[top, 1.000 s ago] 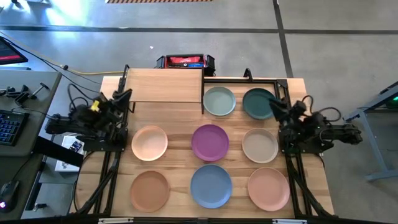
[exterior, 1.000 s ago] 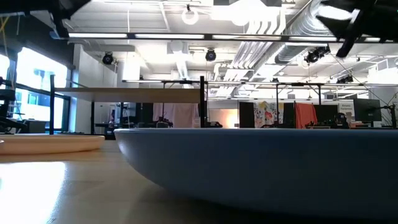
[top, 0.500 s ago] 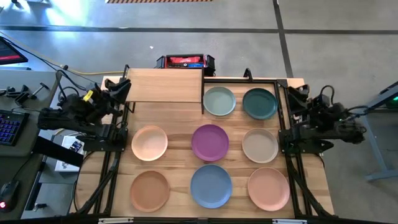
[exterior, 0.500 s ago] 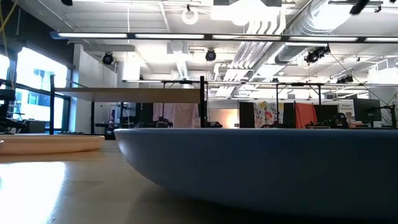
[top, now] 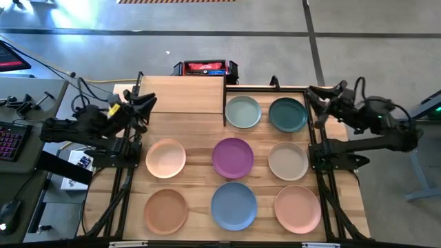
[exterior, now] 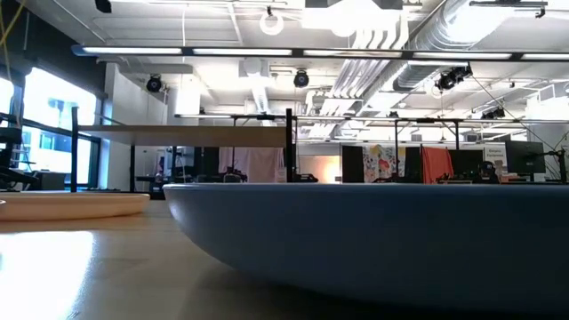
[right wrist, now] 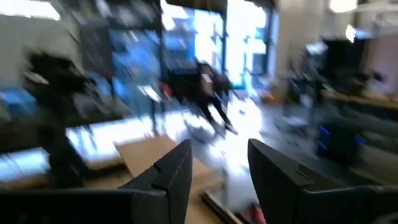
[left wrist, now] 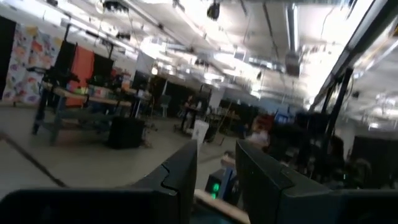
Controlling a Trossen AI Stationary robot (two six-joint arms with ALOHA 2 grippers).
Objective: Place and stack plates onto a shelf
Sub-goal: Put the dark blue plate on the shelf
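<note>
Several round plates lie flat on the wooden tabletop. Grey-green [top: 243, 112] and dark teal [top: 287, 114] are at the far side, peach [top: 165, 158], purple [top: 233, 158] and beige [top: 288, 160] in the middle row, and terracotta [top: 166, 211], blue [top: 233, 205] and salmon pink [top: 298, 209] near the front. The shelf [top: 182, 94] stands bare at the far left. My left gripper [top: 146, 103] hovers open beside the shelf's left end. My right gripper [top: 313, 93] hovers open beyond the dark teal plate. Neither holds anything [left wrist: 217, 168] [right wrist: 221, 162].
A red and black box [top: 204, 68] sits just past the table's far edge. Black frame rails [top: 324, 186] run along both table sides. A desk with a keyboard [top: 8, 141] stands to the left. The low view is filled by the blue plate [exterior: 373, 240], with the peach plate [exterior: 71, 204] beside it.
Both arms have risen a little higher over the table and turned their grippers, which now point about level. The right gripper has gone up and toward the far edge, past the dark teal plate. No plate has moved.
</note>
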